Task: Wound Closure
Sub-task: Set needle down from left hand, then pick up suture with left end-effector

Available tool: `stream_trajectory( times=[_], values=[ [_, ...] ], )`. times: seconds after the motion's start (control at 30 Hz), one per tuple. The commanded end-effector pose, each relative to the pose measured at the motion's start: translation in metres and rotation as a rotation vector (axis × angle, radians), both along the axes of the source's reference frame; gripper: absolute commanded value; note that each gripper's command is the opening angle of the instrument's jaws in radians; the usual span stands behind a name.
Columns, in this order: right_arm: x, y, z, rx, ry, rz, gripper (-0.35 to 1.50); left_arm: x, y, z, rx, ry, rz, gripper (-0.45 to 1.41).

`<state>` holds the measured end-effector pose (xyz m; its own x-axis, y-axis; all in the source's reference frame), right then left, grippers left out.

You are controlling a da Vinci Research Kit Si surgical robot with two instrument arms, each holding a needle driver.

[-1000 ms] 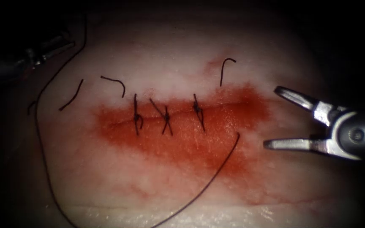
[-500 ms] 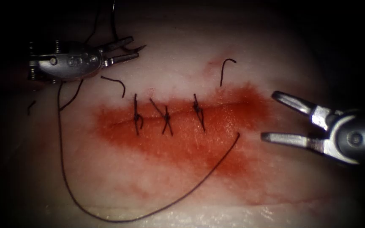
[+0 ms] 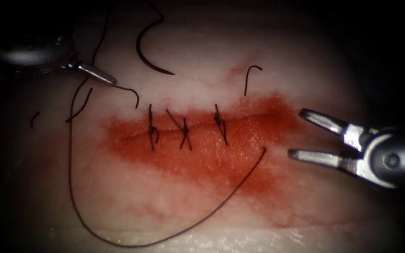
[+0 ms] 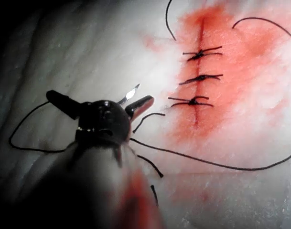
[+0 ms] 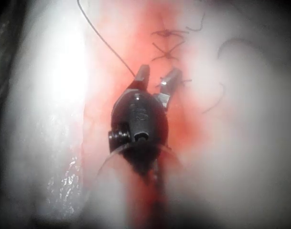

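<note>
The needle (image 3: 139, 49) lies loose on the tissue (image 3: 305, 220) above the left half of the cut (image 3: 198, 125). Its point faces the cut, it is not in the tissue, and neither tool holds it. The left tool (image 3: 94, 73) sits farther out, up and left of the cut. In the left wrist view (image 4: 135, 99) its jaws stand very wide apart with nothing between them, and its tip is just beside a cut end (image 3: 128, 91) of thread. The right tool (image 3: 301, 133) waits off the right end of the cut with its jaws spread wide and empty, likely kept clear of the three stitches (image 3: 183, 127) until it is needed.

The thread (image 3: 71, 178) runs down from the needle's side, well left of the cut. It sweeps under the cut in a wide slack loop and rises to enter the tissue just below the cut's right end. That slack probably keeps any pull off the entry point. Red fluid (image 3: 212, 159) stains the tissue around the cut. Another cut end (image 3: 249, 77) lies above its right part.

Half a second ago the left tool reached in above the cut's left end, with the needle at its jaws. It has since drawn back up and away, and the needle is left behind, turned so that its full curve shows. The thread loop below the cut keeps its shape — the right tool has edged slightly nearer the cut, its jaws as wide as before.
</note>
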<state>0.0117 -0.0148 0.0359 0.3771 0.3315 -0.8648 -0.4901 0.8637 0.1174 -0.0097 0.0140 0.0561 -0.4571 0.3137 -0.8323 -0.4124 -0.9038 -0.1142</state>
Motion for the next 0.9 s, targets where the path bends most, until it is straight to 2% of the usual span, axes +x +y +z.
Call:
stream_trajectory(
  times=[0.03,0.13,0.23,0.33,0.43,0.5,0.63,0.7,0.77,0.9],
  values=[
    [0.0007,-0.0004,0.0005,0.001,0.001,-0.003,0.13,0.0002,0.0001,-0.0001,-0.004,-0.005,0.017,1.18],
    [0.0007,-0.0004,0.0006,0.000,0.000,-0.003,0.13,0.0024,-0.0014,-0.0020,-0.008,0.009,0.112,1.08],
    [0.0008,-0.0004,0.0006,0.000,0.000,-0.002,0.13,0.0041,-0.0039,-0.0032,0.007,0.052,0.267,1.00],
    [0.0009,-0.0004,0.0007,0.000,-0.001,-0.001,0.16,0.0052,-0.0069,-0.0037,0.004,0.116,0.436,0.81],
    [0.0009,-0.0004,0.0007,0.000,-0.002,0.000,0.19,0.0054,-0.0095,-0.0035,-0.024,0.168,0.589,0.73],
    [0.0010,-0.0005,0.0007,-0.001,-0.001,0.000,0.28,0.0048,-0.0121,-0.0027,-0.057,0.223,0.752,0.74],
    [0.0010,-0.0006,0.0007,-0.002,-0.001,-0.001,0.31,0.0040,-0.0135,-0.0017,-0.095,0.262,0.918,0.76],
    [0.0010,-0.0007,0.0007,-0.003,0.000,-0.001,0.31,0.0035,-0.0137,-0.0011,-0.115,0.311,0.979,0.78],
    [0.0010,-0.0007,0.0007,-0.003,0.000,-0.001,0.31,0.0030,-0.0132,-0.0008,-0.162,0.354,1.002,0.96],
    [0.0010,-0.0007,0.0008,-0.004,0.000,-0.001,0.30,0.0020,-0.0119,-0.0003,-0.244,0.373,1.003,0.98]
  ],
)
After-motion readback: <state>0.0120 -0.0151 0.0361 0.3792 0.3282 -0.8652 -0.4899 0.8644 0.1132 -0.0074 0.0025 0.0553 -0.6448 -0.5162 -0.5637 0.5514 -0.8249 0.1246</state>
